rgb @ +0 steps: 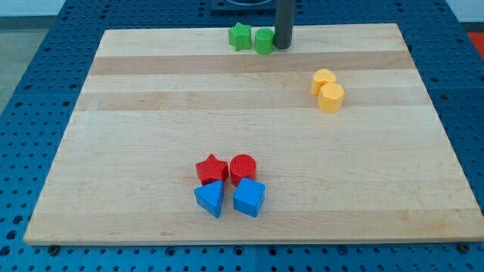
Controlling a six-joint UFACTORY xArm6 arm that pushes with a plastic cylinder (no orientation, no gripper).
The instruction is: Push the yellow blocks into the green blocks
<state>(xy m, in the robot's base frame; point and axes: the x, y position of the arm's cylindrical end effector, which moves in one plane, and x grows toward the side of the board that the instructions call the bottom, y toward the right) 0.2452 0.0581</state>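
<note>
While the tip (283, 45) sits touching the green blocks (252, 38) at twelve o'clock on the surface (151, 113), grasping nothing, the yellow blocks (327, 91) lie together at two o'clock. It should circle behind them, then push steadily toward eleven o'clock.

Wooden board (151, 113) on blue pegboard (30, 91)

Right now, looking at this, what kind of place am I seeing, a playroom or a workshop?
Most likely a robot lab bench. A wooden board lies on a blue perforated table, small coloured blocks sit in groups, and my tip rests beside the green blocks.
</note>
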